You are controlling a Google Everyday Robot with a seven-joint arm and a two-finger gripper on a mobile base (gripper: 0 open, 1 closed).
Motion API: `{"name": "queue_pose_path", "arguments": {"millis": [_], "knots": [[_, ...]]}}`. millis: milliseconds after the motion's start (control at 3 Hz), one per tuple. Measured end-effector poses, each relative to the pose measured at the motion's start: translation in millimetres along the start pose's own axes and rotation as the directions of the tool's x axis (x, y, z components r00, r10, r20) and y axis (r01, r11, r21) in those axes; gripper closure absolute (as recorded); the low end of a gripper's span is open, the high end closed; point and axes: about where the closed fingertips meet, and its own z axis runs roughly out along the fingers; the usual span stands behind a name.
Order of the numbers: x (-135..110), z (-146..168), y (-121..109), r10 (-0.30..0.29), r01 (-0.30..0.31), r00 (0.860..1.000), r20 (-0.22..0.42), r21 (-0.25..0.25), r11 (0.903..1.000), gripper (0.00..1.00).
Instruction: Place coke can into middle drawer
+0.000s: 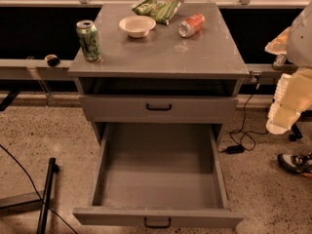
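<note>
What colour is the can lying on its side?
Coke can: red-orange, camera view; gripper at right.

pale cream rounded plastic arm shell [303, 33] at the right edge, smooth, with a yellowish wedge-shaped piece beside it. ribbed cream segments below end in the blocky cream gripper [279, 123], low at that right edge.

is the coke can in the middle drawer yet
No, the coke can lies on the cabinet top; the hand hangs at far right.
</note>
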Motion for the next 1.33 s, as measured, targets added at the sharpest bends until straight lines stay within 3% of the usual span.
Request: {"name": "queue_pose_path", "arguments": {"millis": [333,667,1000,1333], "knots": [[0.0,0.0,-0.3,0.0,0.0,1.0,0.0,0.0,1.0,0.0],[-6.3,7.5,-40.3,0.033,-0.036,0.998,0.057,0.056,0.9978,0.0],[-4.9,12.8,-110.4,0.021,-0.033,0.997,0.076,0.153,0.9877,0.0],[-5.0,-0.2,-175.2,-0.031,0.015,0.998,0.054,0.277,0.9607,0.0]]}}
